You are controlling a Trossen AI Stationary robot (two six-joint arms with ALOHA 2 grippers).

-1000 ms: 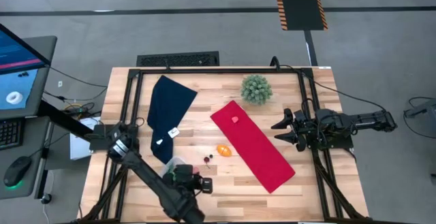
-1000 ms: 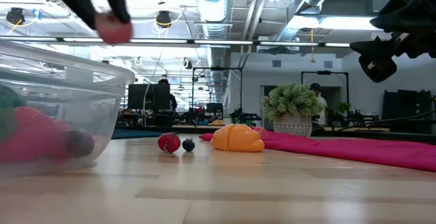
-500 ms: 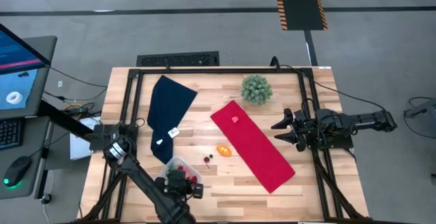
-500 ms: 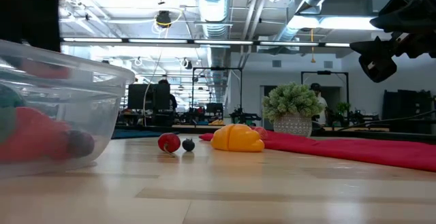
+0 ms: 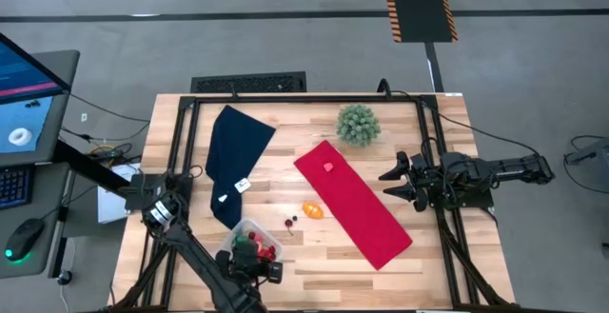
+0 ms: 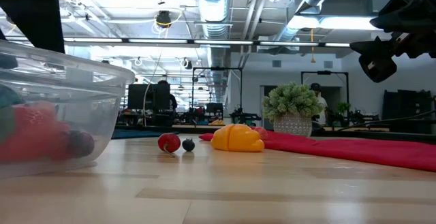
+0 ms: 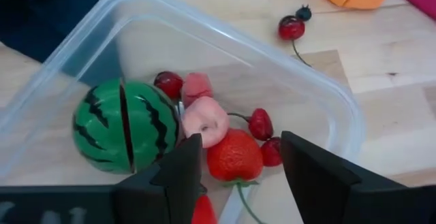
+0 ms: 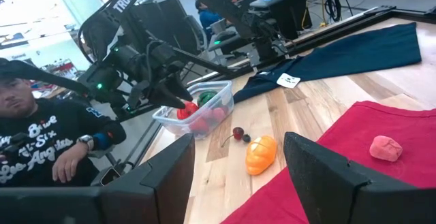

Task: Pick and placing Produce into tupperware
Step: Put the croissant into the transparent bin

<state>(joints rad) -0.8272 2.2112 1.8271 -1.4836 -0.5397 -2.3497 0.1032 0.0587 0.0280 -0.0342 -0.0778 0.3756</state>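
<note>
The clear tupperware (image 5: 249,238) stands near the table's front left and holds a green watermelon piece (image 7: 122,125), a pink piece (image 7: 206,120), cherries and a strawberry (image 7: 234,157). My left gripper (image 7: 242,139) hangs open just over it, slanting down, with the strawberry lying in the box below the gap between its fingers. An orange piece (image 5: 312,210) and a cherry (image 5: 288,223) rest on the wood. A pink piece (image 5: 328,167) lies on the red cloth (image 5: 357,208). My right gripper (image 5: 392,182) waits open at the table's right edge.
A dark blue cloth (image 5: 233,156) lies at the far left, reaching close to the tupperware. A spiky green plant ball (image 5: 358,124) stands at the far middle. Bare wood lies in front of the red cloth. A person shows beyond the table in the right wrist view.
My left gripper has gone toward the table's front edge and down, staying over the tupperware. The red piece seen at its fingers above the rim in the low view no longer shows there.
</note>
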